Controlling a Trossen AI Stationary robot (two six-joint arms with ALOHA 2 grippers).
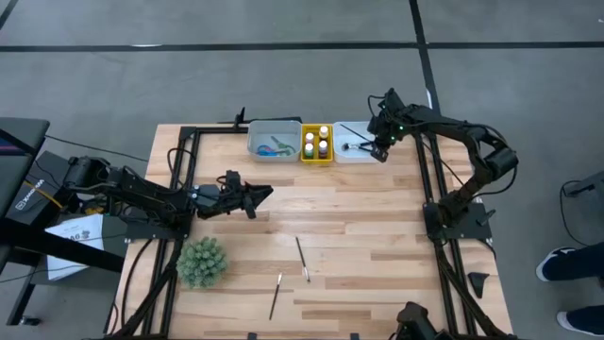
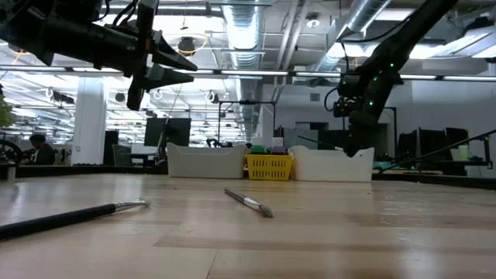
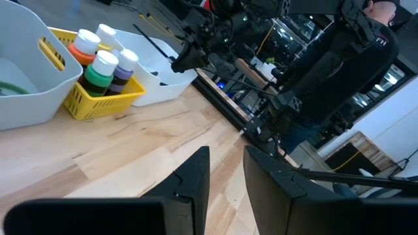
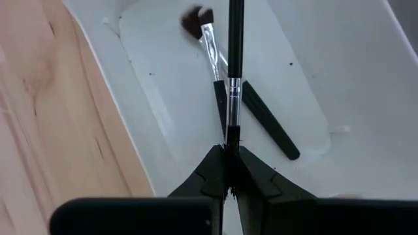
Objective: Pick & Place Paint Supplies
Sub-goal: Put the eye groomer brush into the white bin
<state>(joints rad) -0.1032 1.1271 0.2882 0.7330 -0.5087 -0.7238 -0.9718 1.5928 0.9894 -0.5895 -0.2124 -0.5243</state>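
R gripper [image 4: 230, 171] pinches a brush [image 4: 235, 65] by its bristle end over white tray [image 4: 366, 78] at table's far edge, handle pointing away; L gripper [image 1: 253, 196] part-open, empty, mid-table.

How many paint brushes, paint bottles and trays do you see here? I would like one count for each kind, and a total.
Paint brushes: 5 (two on the table, two lying in the white tray, one held by the right gripper)
Paint bottles: 4, in the yellow tray
Trays: 3 (grey tray, yellow, white)
Total: 12
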